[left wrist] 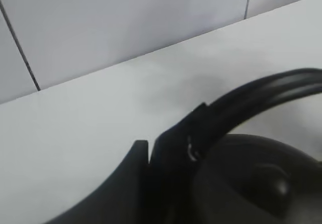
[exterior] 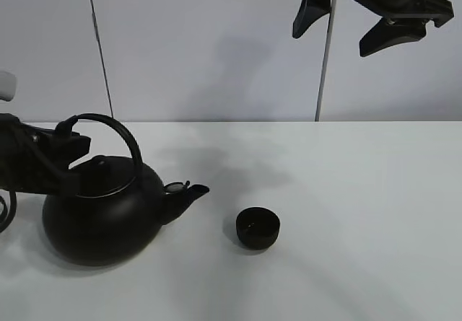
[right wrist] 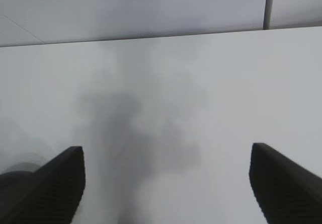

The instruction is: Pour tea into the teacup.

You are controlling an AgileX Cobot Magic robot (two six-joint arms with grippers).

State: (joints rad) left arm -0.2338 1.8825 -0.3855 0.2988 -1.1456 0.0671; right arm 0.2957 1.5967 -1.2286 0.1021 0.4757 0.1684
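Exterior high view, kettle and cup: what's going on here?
The left gripper appears clamped on the arched handle of the black kettle, which is held tipped slightly back just above the white table at the left. Its spout points toward the small black teacup, which sits apart from it nearer the middle. Nothing is being poured yet. The right gripper hangs open high above the table, holding nothing.

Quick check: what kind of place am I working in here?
Probably a lab test bench, not a kitchen: white table, plain panelled wall, and just a black kettle and small teacup set out.
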